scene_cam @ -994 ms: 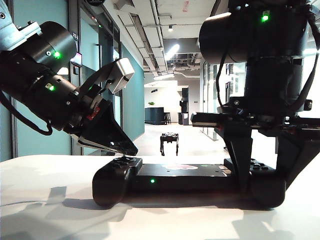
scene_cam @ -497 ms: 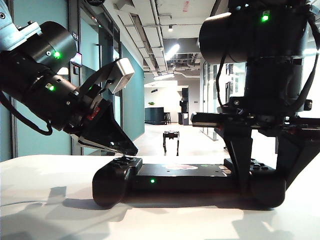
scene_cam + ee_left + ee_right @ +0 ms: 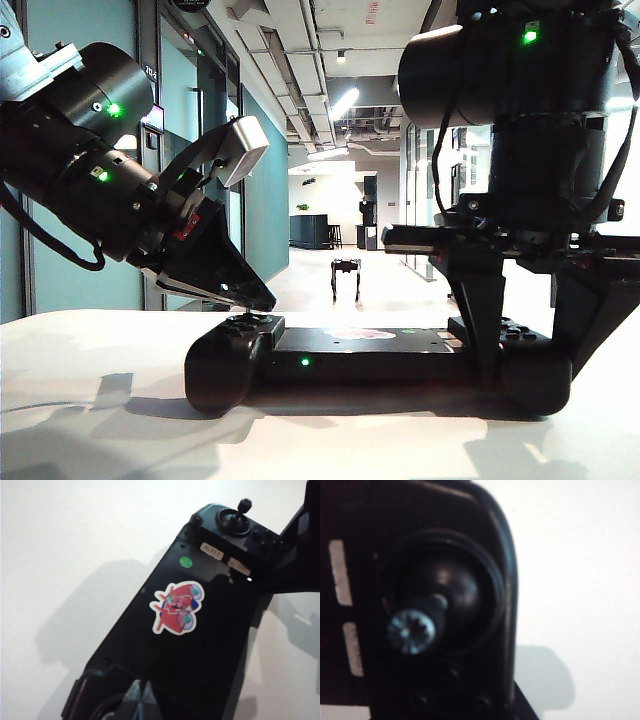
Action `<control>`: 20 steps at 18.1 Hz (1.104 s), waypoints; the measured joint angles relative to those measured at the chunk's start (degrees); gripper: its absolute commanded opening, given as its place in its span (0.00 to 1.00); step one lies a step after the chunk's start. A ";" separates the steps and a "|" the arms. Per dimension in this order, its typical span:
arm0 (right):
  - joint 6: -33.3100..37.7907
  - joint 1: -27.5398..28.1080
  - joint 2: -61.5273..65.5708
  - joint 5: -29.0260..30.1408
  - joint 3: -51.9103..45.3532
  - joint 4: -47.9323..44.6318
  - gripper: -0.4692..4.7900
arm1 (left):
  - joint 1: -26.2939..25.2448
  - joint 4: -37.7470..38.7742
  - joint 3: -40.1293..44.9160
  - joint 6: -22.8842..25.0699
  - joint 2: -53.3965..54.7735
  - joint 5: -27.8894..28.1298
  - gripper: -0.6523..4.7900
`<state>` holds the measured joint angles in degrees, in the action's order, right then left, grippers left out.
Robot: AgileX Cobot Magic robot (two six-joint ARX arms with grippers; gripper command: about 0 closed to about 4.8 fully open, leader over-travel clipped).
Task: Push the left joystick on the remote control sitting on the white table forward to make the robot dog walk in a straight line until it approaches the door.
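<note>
Robot dog (image 3: 345, 277) seen farther down corridor than before, left pincer (image 3: 250, 300) pressed on remote control (image 3: 375, 355), closure unreadable, right pincer (image 3: 530, 345) clamped astride its right end, bench (image 3: 100, 400) white.

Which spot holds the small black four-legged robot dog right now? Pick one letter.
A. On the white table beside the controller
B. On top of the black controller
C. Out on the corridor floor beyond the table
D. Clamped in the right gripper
C: in the exterior view the small black four-legged robot dog stands on the pale corridor floor, well behind the wide black gamepad-style remote control on the broad white table.
</note>
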<state>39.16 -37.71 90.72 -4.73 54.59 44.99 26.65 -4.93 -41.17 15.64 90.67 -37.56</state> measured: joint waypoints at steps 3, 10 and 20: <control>0.00 0.00 0.00 0.00 0.00 0.00 0.37 | 0.00 0.00 0.00 0.00 0.00 0.00 0.11; -0.39 0.02 0.00 -0.02 0.00 0.13 0.37 | -0.04 0.90 -0.11 -9.73 -9.66 -0.42 0.11; -7.45 0.00 0.20 0.35 -0.22 2.56 0.75 | -0.04 8.61 -0.15 -24.52 -39.39 17.29 0.11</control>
<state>31.70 -37.71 90.91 -4.38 54.37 47.55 26.61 3.68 -41.32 -8.88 51.29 -20.27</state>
